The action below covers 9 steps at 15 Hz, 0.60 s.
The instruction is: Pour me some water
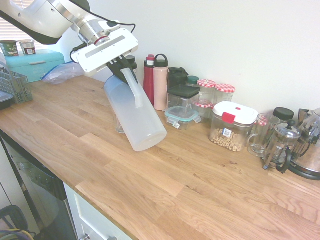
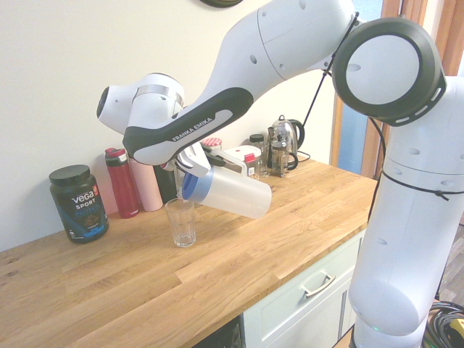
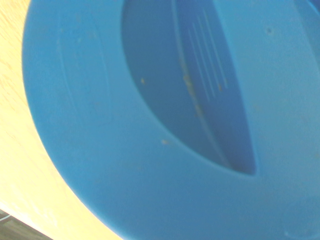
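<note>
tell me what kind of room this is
Most likely a home kitchen: a wooden countertop over white drawers, an electric kettle and a French press by the wall, and lidded food containers. The arm is tipping a jug over a glass.

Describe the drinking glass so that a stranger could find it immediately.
On the wooden counter, look under the tilted frosted jug held by the pincer. The glass stands upright below the jug's blue lid. It alone is small, clear, open-topped and without a handle.
</note>
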{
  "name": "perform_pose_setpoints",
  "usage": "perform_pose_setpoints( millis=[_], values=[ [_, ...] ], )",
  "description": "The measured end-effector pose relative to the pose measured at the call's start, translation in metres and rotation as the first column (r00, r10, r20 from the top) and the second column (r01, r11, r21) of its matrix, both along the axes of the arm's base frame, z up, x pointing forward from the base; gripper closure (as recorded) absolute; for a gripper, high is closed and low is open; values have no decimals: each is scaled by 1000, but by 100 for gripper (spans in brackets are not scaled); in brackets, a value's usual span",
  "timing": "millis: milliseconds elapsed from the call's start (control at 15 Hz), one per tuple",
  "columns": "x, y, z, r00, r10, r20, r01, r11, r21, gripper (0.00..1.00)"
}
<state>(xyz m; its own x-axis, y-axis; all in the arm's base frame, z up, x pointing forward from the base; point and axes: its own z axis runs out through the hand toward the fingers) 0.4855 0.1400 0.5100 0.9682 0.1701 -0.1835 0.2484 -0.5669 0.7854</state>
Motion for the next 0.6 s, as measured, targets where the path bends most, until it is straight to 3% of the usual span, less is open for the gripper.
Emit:
perform_pose_setpoints(
  millis=[333,600],
  values=[
    [4,0,0,999,2,33,-3,999,32,100],
    [12,-12,15,993,-30,113,9,984,177,100]
  ],
)
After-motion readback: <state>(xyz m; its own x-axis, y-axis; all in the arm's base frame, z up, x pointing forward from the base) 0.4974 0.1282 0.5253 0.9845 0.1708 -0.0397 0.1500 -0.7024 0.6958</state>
